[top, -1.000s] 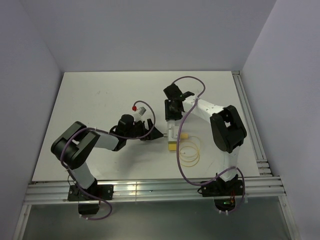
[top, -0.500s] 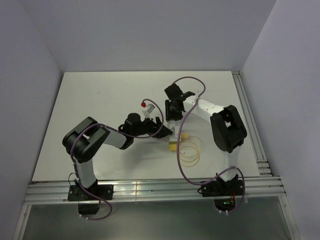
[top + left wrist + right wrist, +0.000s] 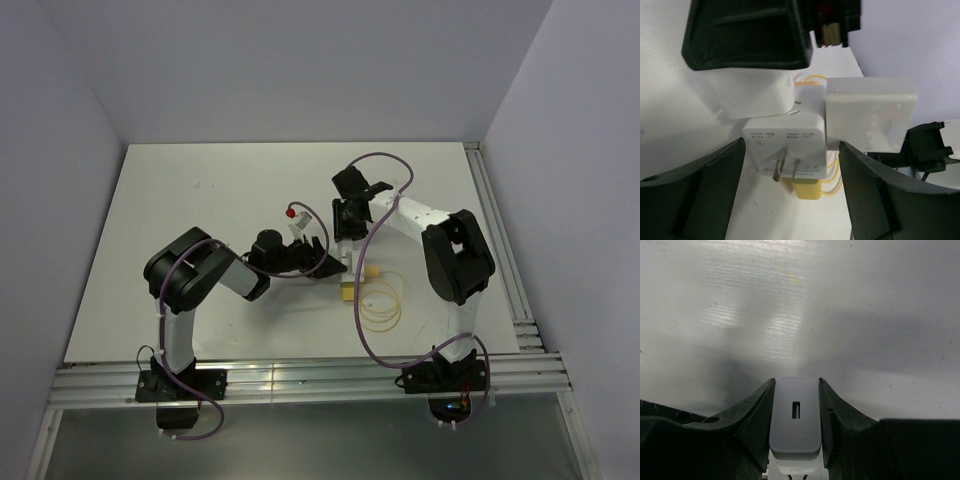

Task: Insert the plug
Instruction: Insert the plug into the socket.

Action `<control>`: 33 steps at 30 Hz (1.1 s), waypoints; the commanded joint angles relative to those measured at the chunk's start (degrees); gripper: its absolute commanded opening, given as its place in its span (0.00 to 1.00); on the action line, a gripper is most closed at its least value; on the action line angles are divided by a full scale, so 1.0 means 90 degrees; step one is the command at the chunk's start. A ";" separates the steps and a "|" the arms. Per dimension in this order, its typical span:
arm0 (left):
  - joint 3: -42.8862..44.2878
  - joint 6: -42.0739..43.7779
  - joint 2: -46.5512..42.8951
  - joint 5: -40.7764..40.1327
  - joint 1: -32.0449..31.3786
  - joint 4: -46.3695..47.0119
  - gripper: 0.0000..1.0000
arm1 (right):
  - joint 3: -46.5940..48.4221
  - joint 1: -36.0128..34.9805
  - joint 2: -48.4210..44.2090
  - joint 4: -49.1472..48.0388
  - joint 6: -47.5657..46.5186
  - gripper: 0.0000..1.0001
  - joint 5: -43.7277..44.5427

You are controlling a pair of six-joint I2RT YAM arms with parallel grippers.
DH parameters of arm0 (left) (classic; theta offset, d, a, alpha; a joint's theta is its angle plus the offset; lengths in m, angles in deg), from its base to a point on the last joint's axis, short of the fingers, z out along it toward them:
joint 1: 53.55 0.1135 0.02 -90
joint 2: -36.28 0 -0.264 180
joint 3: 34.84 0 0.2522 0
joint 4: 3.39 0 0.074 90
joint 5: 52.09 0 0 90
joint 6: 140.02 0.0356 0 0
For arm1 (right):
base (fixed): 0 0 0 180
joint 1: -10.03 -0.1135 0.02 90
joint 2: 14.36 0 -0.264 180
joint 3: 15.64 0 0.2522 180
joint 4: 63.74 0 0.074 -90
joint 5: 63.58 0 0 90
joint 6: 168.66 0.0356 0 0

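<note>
Roughly mid-table (image 3: 200, 190), plug (image 3: 785, 137) pinched on both flanks by right gripper (image 3: 796, 384), jaws closed tight on it. Left gripper (image 3: 792, 150) jaws spread wide, flanking plug, gaps either side. Plug white, rounded block, two metal prongs (image 3: 780, 167) facing left wrist camera; yellow block (image 3: 807, 191) just below.

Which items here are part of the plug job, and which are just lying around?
Job:
- white charger, clamped in the right gripper
- left gripper, open, fingers either side of the charger
- yellow cable coil and yellow end piece

Not clearly involved:
- translucent white block beside the charger, role unclear
- metal rails
</note>
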 commanded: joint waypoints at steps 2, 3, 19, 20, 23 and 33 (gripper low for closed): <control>0.0244 -0.0146 0.0177 0.0266 -0.0066 0.0748 0.78 | 0.0002 0.0018 -0.0259 -0.0184 0.0035 0.00 -0.0112; 0.0312 -0.0156 0.0255 0.0296 -0.0056 0.0758 0.76 | 0.0002 0.0018 -0.0269 -0.0174 0.0026 0.00 -0.0112; 0.0225 -0.0429 0.0442 0.0336 -0.0066 0.1462 0.23 | 0.0011 0.0028 -0.0308 -0.0135 -0.0004 0.00 -0.0073; 0.0244 -0.0381 0.0422 0.0326 -0.0066 0.1442 0.18 | -0.0018 0.0028 -0.0356 -0.0164 -0.0004 0.00 -0.0072; 0.0235 -0.0196 0.0305 0.0238 -0.0065 0.1247 0.00 | -0.0135 0.0028 -0.0512 -0.0233 -0.0004 0.00 -0.0082; 0.0049 0.0829 -0.0524 -0.0328 -0.0065 0.0759 0.00 | -0.0047 0.0018 -0.1215 0.0138 -0.0072 0.00 -0.0033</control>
